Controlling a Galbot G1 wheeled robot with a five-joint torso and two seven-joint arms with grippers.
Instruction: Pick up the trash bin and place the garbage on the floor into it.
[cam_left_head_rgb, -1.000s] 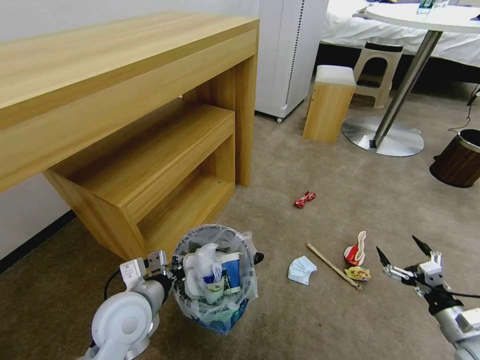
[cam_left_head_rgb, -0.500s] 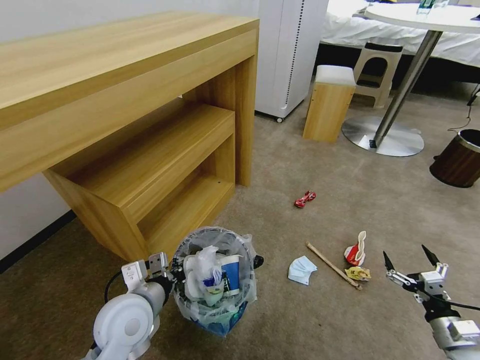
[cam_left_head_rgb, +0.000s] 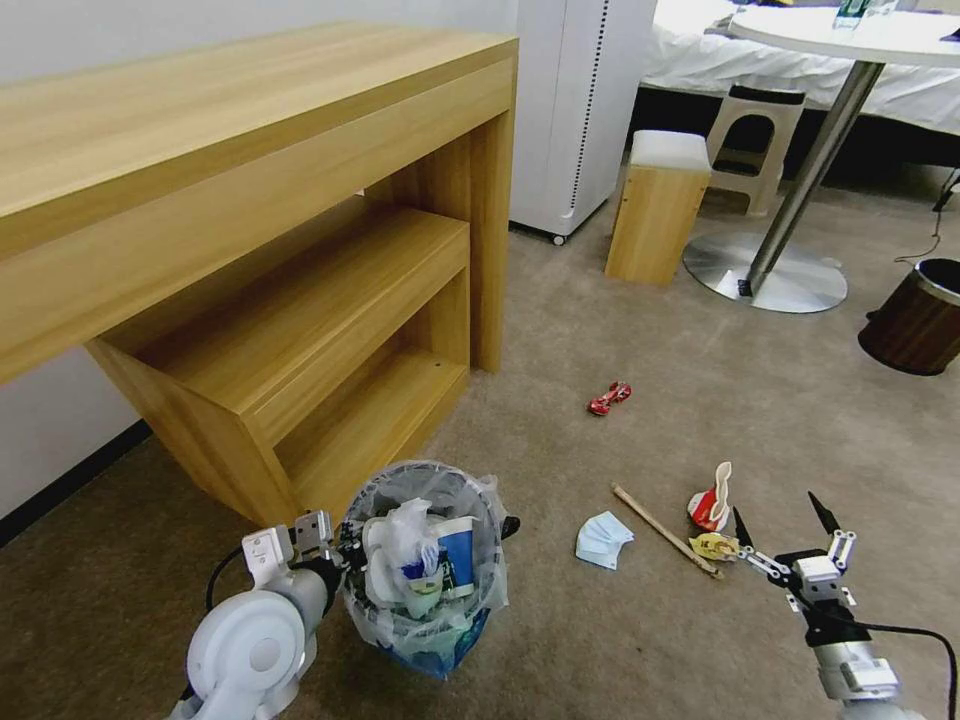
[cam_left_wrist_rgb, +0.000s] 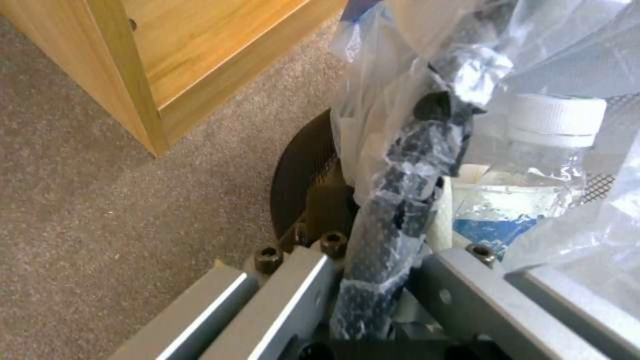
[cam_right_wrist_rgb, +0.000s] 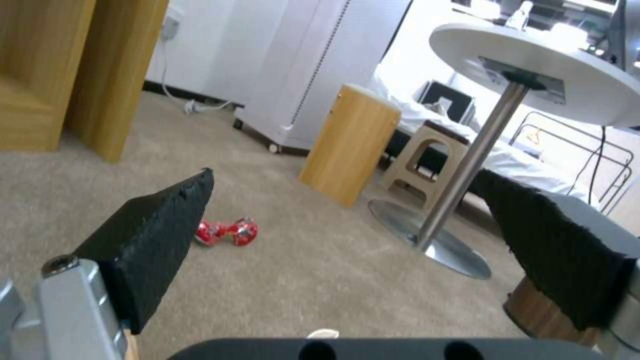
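Partly done: left pincer (cam_left_head_rgb: 335, 548) pinching small dark wire trash bin (cam_left_head_rgb: 425, 560), already part-filled; right pincer (cam_left_head_rgb: 785, 530) spread beside crumpled yellow wrapper (cam_left_head_rgb: 716, 546), unpicked.

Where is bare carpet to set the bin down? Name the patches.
Bare beige carpet lies between the wire trash bin and the open right gripper. Another patch lies beyond the red wrapper. It is crowded around the blue tissue, wooden stick and red cup.

Head camera high, angled down over floor (cam_left_head_rgb: 640, 640). Left wrist camera pressed close against trash bin (cam_left_wrist_rgb: 307, 175) rim. Right wrist camera low, facing red wrapper (cam_right_wrist_rgb: 227, 233), shared with head view.
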